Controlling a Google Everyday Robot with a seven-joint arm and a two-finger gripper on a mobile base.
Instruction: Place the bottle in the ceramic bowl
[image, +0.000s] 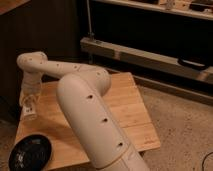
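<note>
My gripper (28, 102): over the table's (125, 115) left edge; grip state I cannot tell
Bottle (30, 113): right at my gripper; apparently upright
Ceramic bowl (30, 154): nearer the camera, at the front-left corner; apart from the bottle

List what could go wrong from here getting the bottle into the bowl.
1. The ceramic bowl sits right at the table's front-left corner; a bump on arrival could push it off.
2. The gripper and bottle are near the table's left edge; a drop there could land on the floor.
3. The arm's thick link hides much of the table from the camera.
</note>
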